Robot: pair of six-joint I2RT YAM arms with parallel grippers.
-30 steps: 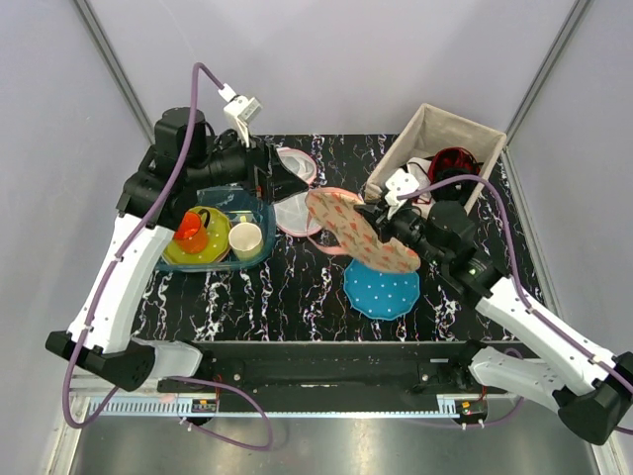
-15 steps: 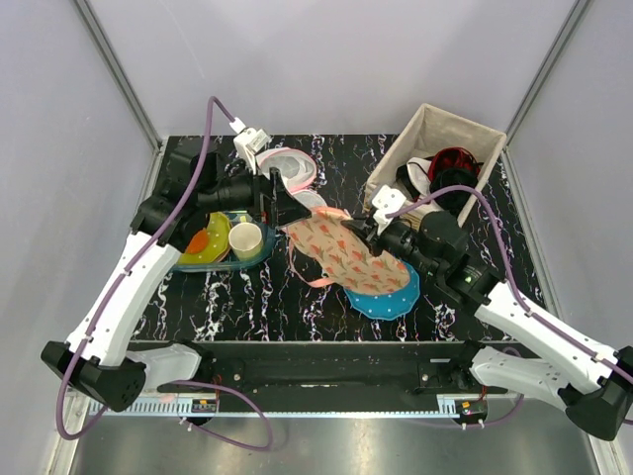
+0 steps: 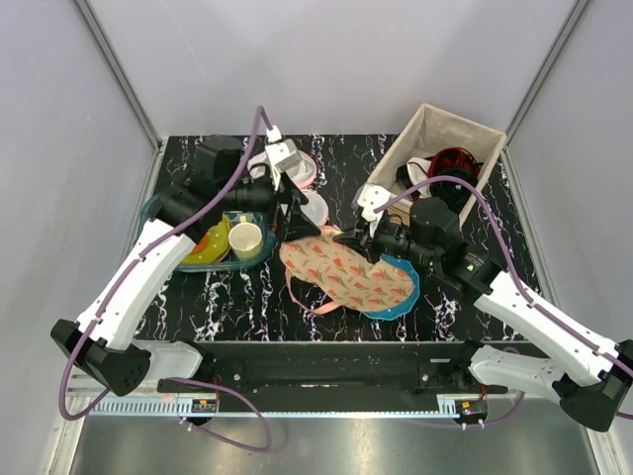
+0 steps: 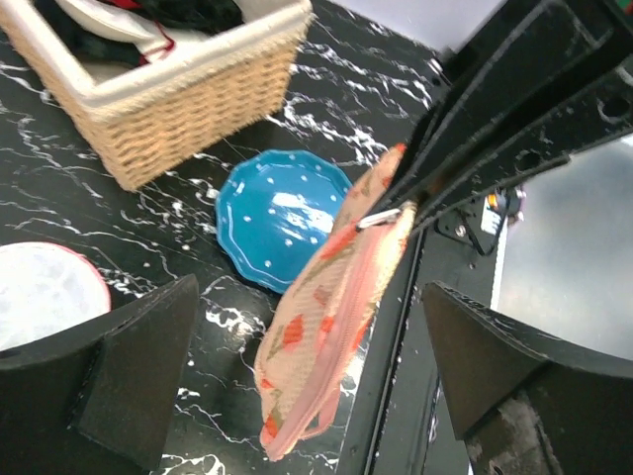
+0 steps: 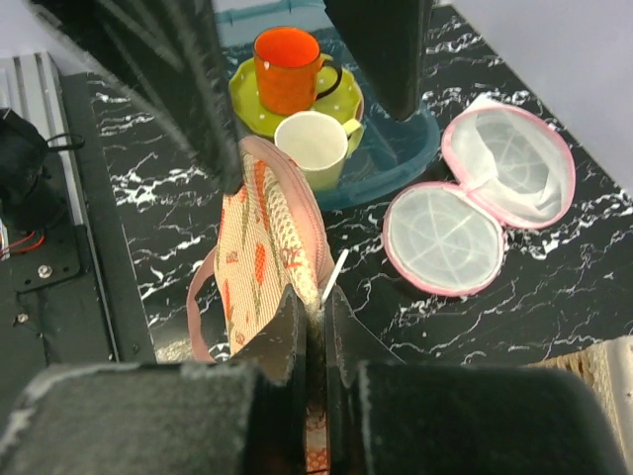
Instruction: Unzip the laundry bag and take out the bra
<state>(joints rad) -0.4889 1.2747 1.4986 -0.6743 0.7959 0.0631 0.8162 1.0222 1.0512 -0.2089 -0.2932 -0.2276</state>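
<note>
Right gripper: the right gripper had its fingers pressed together on the pink rim of the laundry bag, pinching the fabric edge between them.
Zip pull: a small metal zip pull hung just beside that pinch, at the bag's upper edge.
Left gripper: the left gripper had its fingers spread wide and gripped nothing. In its wrist view the bag showed in the gap between them, with no contact seen.
Laundry bag: held up by its rim at the right gripper's end, the peach floral pouch was tilted on edge, its lower part hanging above the table. From above it lay between the two grippers, near the front middle of the table. A loop of pink trim trailed at its near side.
Blue plate: the round blue polka-dot plate lay flat beneath the bag's right end, partly covered by it.
Mesh bag: a round white mesh bag with a pink rim lay opened in two halves behind the peach bag.
Tray: a teal tray at the left carried a yellow-green plate, an orange mug on the plate and a cream cup beside it.
Basket: a wicker basket stood at the far right corner, with black, red and white garments in it.
</note>
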